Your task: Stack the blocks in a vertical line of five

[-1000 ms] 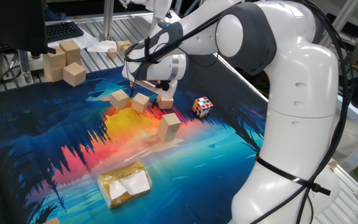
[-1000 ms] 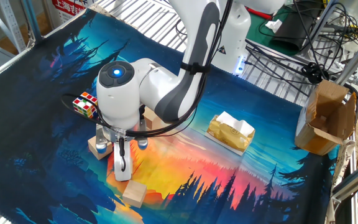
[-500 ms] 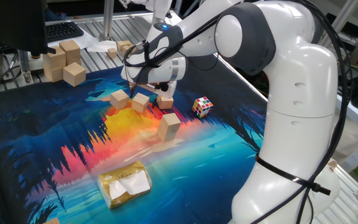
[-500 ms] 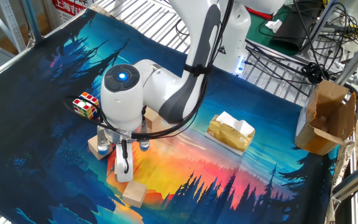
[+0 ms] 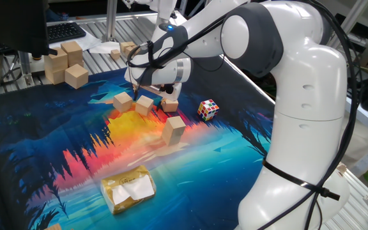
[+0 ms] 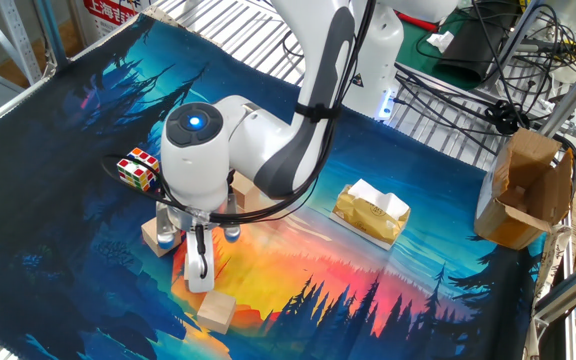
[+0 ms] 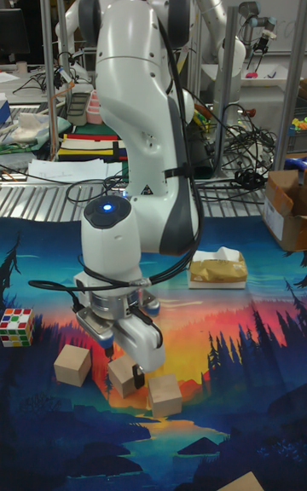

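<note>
Tall fixed view: the white robot arm leans down over the worktop, which has a bright cloth [image 7: 256, 346] on it with a sunset and dark trees. Its gripper [image 7: 130, 361] hangs low over a row of three small light-tan wooden cubes [image 7: 73, 365]. The middle cube [image 7: 124, 378] sits right under the fingers. A white part on the wrist partly hides them, but the fingers are spread, not pinching the cube.

One fixed view shows the same three cubes in a row on the orange part of the cloth, close together but apart. Just in front of them stands a taller tan piece [image 5: 174, 128] – it looks like two cubes, one on top of the other. A little puzzle cube with many colours [image 5: 208, 109] sits off to the side near the row. The bigger pale wooden blocks [image 5: 66, 64] are far back at the edge, and a yellow packet with a white label [image 5: 128, 189] lies nearer the front.

Compared with a second ago, the round wrist has shifted a tiny bit – you can see it best in the other fixed view. Since half a second ago it looks the same. None of the cubes has moved.
</note>
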Controlling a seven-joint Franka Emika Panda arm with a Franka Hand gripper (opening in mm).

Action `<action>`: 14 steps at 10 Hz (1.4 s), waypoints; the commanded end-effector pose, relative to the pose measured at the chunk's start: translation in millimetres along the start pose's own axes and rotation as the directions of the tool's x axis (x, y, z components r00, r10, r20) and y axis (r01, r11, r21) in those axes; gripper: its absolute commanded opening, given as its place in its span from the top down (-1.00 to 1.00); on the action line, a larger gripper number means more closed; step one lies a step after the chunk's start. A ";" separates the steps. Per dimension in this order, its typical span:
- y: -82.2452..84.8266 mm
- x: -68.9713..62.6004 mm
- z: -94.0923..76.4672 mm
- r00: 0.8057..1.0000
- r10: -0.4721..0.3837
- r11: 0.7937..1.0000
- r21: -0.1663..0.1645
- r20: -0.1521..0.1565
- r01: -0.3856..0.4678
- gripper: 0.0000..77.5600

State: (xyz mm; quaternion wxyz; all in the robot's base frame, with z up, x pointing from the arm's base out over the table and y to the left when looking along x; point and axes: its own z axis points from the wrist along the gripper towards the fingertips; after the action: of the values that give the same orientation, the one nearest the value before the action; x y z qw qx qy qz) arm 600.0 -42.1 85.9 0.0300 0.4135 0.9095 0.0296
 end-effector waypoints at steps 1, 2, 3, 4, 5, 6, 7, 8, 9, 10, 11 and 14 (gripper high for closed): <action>0.6 -0.8 -1.3 1.000 0.000 1.000 -0.001 0.003 0.000 0.97; 0.6 -0.8 -1.3 1.000 0.000 1.000 -0.001 0.003 0.000 0.97; 0.6 -0.8 -1.3 1.000 0.000 1.000 -0.001 0.003 0.000 0.97; 0.6 -0.8 -1.3 1.000 0.000 1.000 -0.001 0.003 0.000 0.97; 0.6 -0.8 -1.3 1.000 0.000 1.000 -0.001 0.003 0.000 0.97; 0.6 -0.8 -1.3 1.000 0.000 1.000 -0.001 0.003 0.000 0.97; 0.6 -0.8 -1.3 1.000 0.000 1.000 -0.001 0.003 0.000 0.97; 0.6 -0.8 -1.3 1.000 0.000 1.000 -0.001 0.003 0.000 0.97; 0.6 -0.8 -1.3 1.000 0.000 1.000 -0.001 0.003 0.000 0.97; 0.6 -0.8 -1.3 1.000 0.000 1.000 -0.001 0.003 0.000 0.97; 0.6 -0.8 -1.3 1.000 0.000 1.000 -0.001 0.003 0.000 0.97; -3.2 9.7 -50.9 0.980 -0.196 0.980 0.036 -0.015 0.197 0.97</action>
State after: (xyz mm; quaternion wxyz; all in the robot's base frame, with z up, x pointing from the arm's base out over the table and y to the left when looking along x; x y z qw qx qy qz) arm 599.6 -41.8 86.7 0.0298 0.4124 0.9101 0.0283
